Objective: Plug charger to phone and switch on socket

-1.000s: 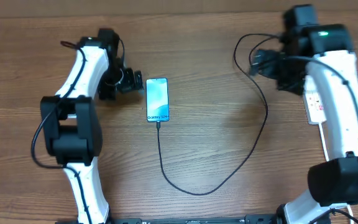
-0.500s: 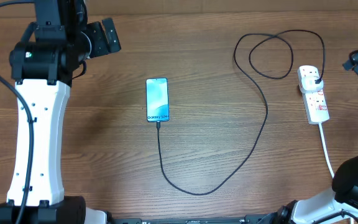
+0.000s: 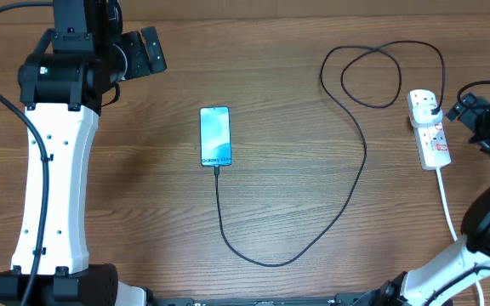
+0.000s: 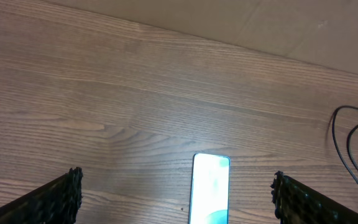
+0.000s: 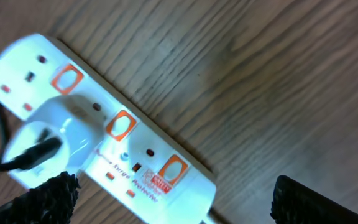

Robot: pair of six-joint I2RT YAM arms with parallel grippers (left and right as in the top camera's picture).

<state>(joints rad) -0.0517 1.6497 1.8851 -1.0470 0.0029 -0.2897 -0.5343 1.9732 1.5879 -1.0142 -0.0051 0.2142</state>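
Note:
The phone (image 3: 215,136) lies screen-up in the middle of the table, and it also shows in the left wrist view (image 4: 211,186). The charger's black cable (image 3: 347,200) runs from the phone's near end in a wide curve, then loops at the back. Its plug (image 3: 432,106) sits in the socket (image 3: 432,140), a white power strip with orange-red switches (image 5: 122,124). My left gripper (image 3: 150,51) is open and empty, raised at the far left and well away from the phone. My right gripper (image 3: 472,119) is open and empty, just right of the socket and above it (image 5: 179,205).
The strip's thick white cord (image 3: 449,212) runs toward the front right edge. A beige wall (image 4: 303,25) borders the table at the back. My white left arm (image 3: 54,170) stands over the table's left side.
My left arm has drawn back from beside the phone to the far left corner. My right arm pulled off the socket to the right edge, then came back a little toward it.

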